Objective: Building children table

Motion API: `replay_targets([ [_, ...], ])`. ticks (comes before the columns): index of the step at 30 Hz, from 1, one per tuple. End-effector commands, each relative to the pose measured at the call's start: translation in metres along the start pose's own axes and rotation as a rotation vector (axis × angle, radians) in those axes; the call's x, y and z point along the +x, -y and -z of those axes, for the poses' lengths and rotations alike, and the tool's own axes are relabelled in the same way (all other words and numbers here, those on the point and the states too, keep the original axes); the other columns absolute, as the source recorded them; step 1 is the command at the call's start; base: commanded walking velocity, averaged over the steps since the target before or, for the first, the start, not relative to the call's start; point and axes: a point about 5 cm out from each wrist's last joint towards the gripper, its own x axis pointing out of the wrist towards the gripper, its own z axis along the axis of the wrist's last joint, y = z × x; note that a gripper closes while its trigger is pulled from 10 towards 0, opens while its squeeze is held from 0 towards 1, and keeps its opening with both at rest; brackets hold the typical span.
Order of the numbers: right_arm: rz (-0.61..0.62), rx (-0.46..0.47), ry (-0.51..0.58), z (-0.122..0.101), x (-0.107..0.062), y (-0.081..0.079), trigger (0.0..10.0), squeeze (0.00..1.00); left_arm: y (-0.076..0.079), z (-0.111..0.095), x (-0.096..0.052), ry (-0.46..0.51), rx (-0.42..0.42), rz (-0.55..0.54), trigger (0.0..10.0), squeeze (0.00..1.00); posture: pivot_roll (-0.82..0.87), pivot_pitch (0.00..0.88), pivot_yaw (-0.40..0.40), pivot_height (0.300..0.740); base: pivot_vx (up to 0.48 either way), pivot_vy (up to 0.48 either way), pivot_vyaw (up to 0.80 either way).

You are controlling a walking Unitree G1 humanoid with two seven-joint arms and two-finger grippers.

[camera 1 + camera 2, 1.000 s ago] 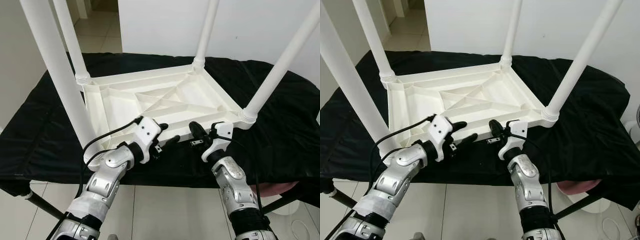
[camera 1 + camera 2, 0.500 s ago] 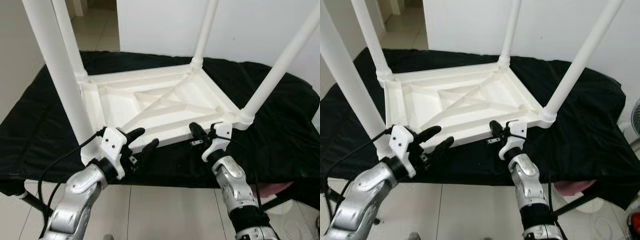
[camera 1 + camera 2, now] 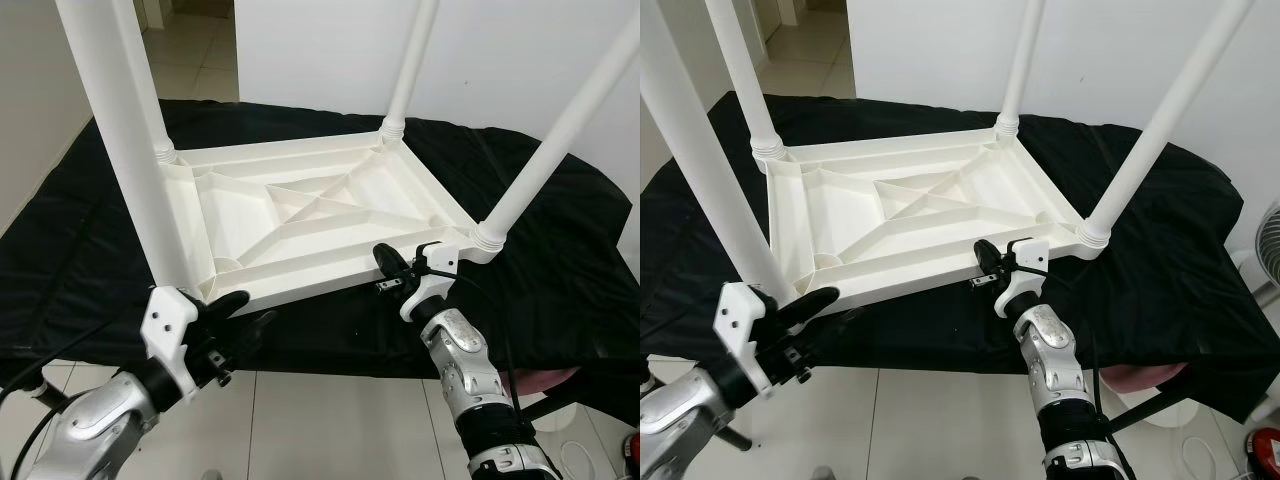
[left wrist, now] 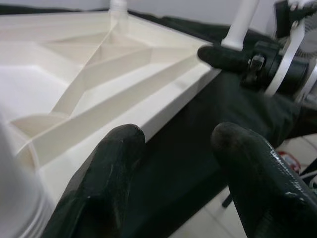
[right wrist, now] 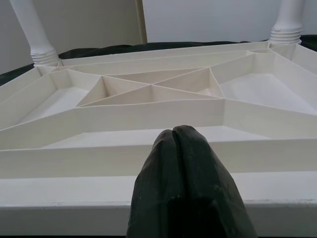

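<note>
So the left gripper (image 3: pixel 238 318) has backed off toward the near-left leg (image 3: pixel 130 150), fingers spread and empty, while the right gripper (image 3: pixel 985 256), fingers pinched together, stays against the upside-down table (image 3: pixel 300 215) on the black cloth (image 3: pixel 560 260), so looks like it's lining up to flip.

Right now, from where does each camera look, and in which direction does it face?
Left eye view: on the head, looking down at the upturned white plastic table on the black cloth; both arms show.
Right eye view: the same scene, shifted slightly sideways.
Left wrist view: along the open left tool, across the table's near edge toward the right tool.
Right wrist view: along the shut right tool, over the ribbed underside.
Shared: both wrist views show that near rim.
</note>
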Motion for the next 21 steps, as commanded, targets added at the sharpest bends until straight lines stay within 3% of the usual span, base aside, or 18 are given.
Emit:
replay_targets([
  [1,-0.006,-0.012,-0.002,0.001,0.001,0.002,10.0,0.0,-0.001,0.001,-0.016,-0.064,-0.002,0.146,10.0,0.0,0.08,0.0,-0.086,0.74,0.0,0.0,0.0],
  [5,-0.009,-0.011,-0.003,0.002,0.002,0.001,10.0,0.0,-0.011,0.004,-0.028,-0.112,0.023,0.126,10.0,0.0,0.08,0.0,-0.088,0.74,0.0,0.0,0.0],
  [7,-0.015,-0.009,-0.004,0.002,0.003,0.0,10.0,0.0,-0.026,0.007,-0.042,-0.188,0.073,0.089,10.0,0.0,0.09,0.0,-0.087,0.74,0.0,0.0,0.0],
  [10,-0.018,-0.008,-0.004,0.002,0.004,0.0,10.0,0.0,-0.03,0.008,-0.046,-0.211,0.086,0.074,10.0,0.0,0.09,0.0,-0.087,0.74,0.0,0.0,0.0],
  [11,-0.019,-0.008,-0.004,0.003,0.005,0.0,10.0,0.0,-0.042,0.006,-0.05,-0.227,0.125,0.018,10.0,0.0,0.09,0.0,-0.088,0.74,0.0,0.0,0.0],
  [15,-0.022,-0.006,-0.003,0.003,0.005,-0.001,10.0,0.0,-0.065,0.003,-0.059,-0.242,0.172,-0.098,10.0,0.0,0.09,0.0,-0.088,0.74,0.0,0.0,0.0],
  [21,-0.02,-0.002,0.0,0.004,0.006,-0.002,10.0,0.0,-0.081,-0.002,-0.062,-0.229,0.209,-0.201,10.0,0.0,0.08,0.0,-0.081,0.74,0.0,0.0,0.0],
])
